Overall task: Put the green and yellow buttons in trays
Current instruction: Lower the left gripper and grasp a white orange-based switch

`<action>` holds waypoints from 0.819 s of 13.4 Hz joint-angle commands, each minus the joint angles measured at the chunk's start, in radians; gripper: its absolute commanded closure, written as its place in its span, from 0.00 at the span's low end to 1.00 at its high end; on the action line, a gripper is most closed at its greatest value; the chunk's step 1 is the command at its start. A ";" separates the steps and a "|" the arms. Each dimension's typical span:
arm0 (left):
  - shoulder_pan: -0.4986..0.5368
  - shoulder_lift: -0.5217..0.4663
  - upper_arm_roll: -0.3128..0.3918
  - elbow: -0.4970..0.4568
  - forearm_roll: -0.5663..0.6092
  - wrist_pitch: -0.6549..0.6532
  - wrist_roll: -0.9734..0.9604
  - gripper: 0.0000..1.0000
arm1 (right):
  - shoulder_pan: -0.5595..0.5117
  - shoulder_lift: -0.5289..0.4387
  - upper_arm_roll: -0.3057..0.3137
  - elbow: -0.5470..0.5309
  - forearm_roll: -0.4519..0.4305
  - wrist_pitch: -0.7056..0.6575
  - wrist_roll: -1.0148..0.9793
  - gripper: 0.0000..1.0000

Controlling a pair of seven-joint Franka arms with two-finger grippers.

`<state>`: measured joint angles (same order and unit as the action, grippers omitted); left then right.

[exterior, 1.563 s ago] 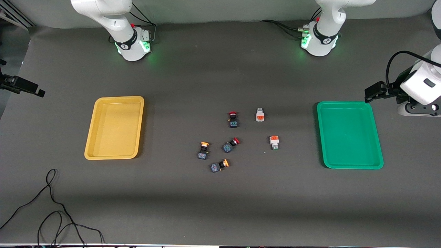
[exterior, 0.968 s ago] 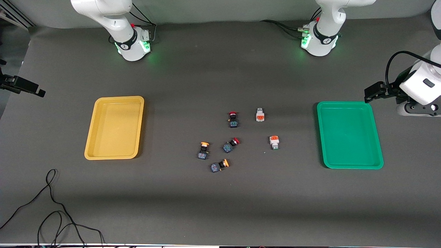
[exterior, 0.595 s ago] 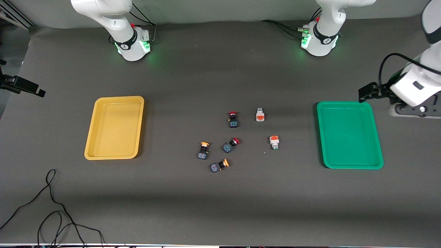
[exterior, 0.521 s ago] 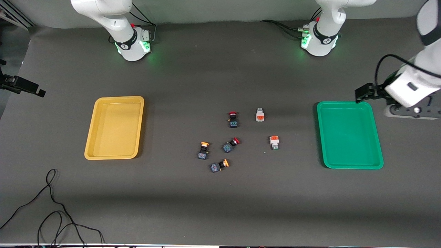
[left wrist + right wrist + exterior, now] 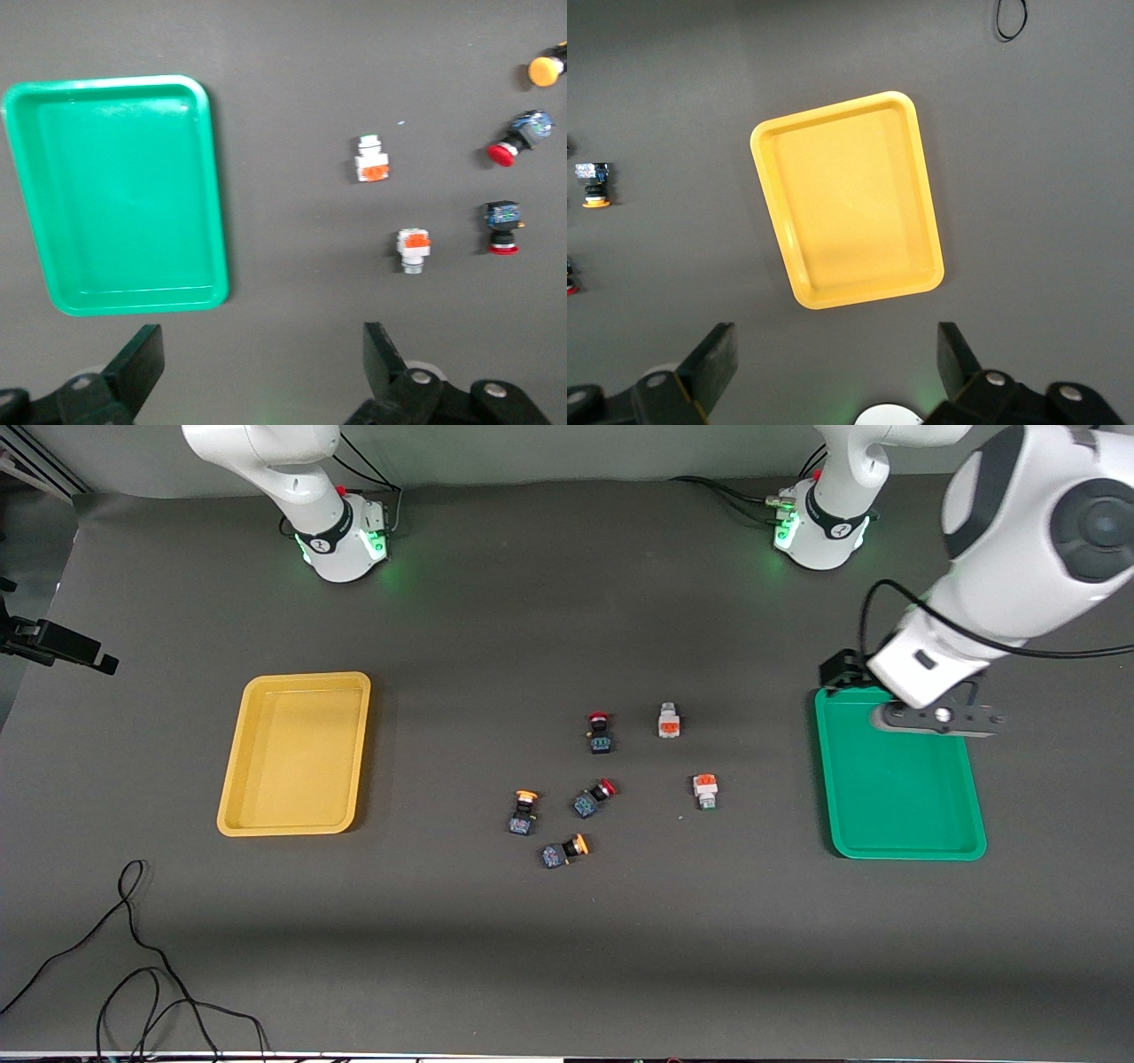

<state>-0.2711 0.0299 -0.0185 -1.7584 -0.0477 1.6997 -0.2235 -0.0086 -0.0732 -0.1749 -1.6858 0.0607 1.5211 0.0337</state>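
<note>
Green-tipped white buttons, yellow-capped black buttons between trays; both grippers' jaws wide.

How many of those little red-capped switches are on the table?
2. One red-capped switch lies beside the white-bodied switch; the other red-capped switch lies nearer the front camera, among the yellow-capped ones. None looks hidden.

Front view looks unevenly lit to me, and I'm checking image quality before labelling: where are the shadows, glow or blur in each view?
Front view: a darker band crosses the table near the camera, and green light glows at both arm bases. Left wrist view: slightly soft, the green tray evenly lit, the left hand open. Right wrist view: sharp, faint sheen inside the yellow tray, the right hand open.
</note>
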 commanded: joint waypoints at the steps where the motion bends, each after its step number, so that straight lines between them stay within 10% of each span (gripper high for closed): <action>1: -0.110 -0.018 0.012 -0.018 -0.012 0.020 -0.136 0.00 | 0.004 0.004 0.003 0.018 -0.019 -0.019 -0.012 0.00; 11: -0.344 -0.007 0.012 -0.153 -0.009 0.196 -0.359 0.00 | 0.007 0.004 0.003 0.014 -0.019 -0.021 -0.009 0.00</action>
<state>-0.5673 0.0310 -0.0220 -1.8278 -0.0558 1.8051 -0.5462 -0.0053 -0.0732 -0.1730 -1.6857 0.0607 1.5126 0.0337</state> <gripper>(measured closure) 0.000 0.000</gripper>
